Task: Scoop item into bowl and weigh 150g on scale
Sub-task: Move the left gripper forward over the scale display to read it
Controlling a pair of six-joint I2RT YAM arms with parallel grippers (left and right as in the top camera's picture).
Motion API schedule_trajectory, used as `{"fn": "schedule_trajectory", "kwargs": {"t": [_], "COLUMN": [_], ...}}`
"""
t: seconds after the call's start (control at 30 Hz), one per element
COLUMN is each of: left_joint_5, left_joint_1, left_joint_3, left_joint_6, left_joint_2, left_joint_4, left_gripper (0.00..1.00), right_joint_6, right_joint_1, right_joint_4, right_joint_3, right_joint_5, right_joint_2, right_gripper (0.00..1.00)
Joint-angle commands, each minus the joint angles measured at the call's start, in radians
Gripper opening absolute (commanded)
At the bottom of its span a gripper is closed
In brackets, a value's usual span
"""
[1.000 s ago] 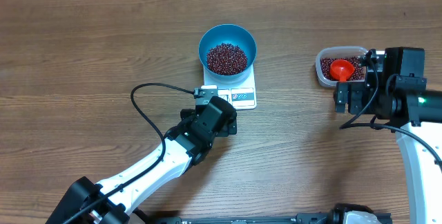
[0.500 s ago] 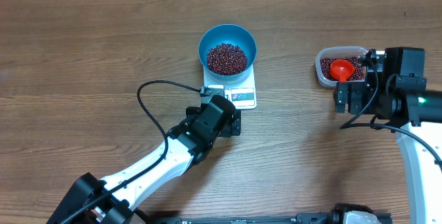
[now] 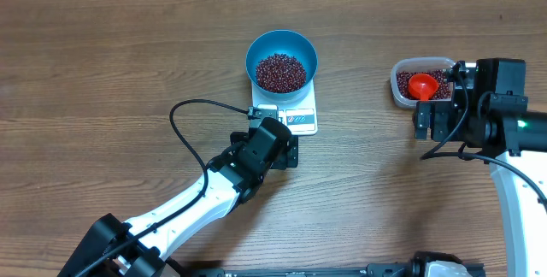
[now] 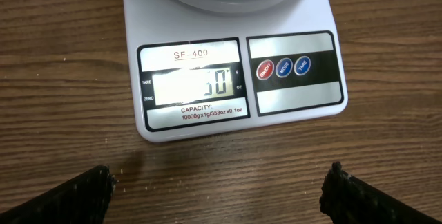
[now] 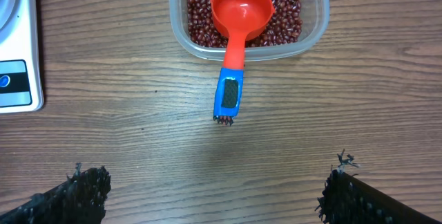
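Observation:
The blue bowl (image 3: pixel 282 61) holds a heap of dark red-brown beans (image 3: pixel 281 72) and stands on the white scale (image 3: pixel 295 121). In the left wrist view the scale (image 4: pixel 131 16) fills the top, with its lit display (image 4: pixel 190 87) facing me. My left gripper (image 4: pixel 219 177) hovers open over bare wood just in front of the scale, with nothing between its fingers. My right gripper (image 5: pixel 217 175) is also open and holds nothing, a short way in front of the scoop's blue handle tip (image 5: pixel 230 96).
A clear plastic tub (image 5: pixel 318 16) of beans (image 5: pixel 283 10) sits at the right of the table, with the orange-red scoop (image 5: pixel 238 13) resting in it and its handle hanging over the near rim. The scale's corner (image 5: pixel 17 58) shows at the left of the right wrist view.
My left arm has shifted slightly to the right, closer to the scale's front edge. The right arm, bowl and scoop have not moved.

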Motion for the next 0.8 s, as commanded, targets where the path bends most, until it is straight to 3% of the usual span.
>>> {"fn": "schedule_trajectory", "kwargs": {"t": [0.0,0.77], "left_joint_5": [0.008,0.026], "left_joint_1": [0.002,0.002], "left_joint_3": [-0.006,-0.006], "left_joint_6": [0.019,0.019], "left_joint_2": [0.009,0.009], "left_joint_4": [0.004,0.003], "left_gripper": [0.99,0.99], "right_joint_6": [-0.007,-0.007], "right_joint_1": [0.004,0.004], "right_joint_4": [0.004,0.004], "right_joint_3": [0.026,0.026], "right_joint_5": [0.010,0.010], "right_joint_2": [0.002,0.002], "right_gripper": [1.00,1.00]}}
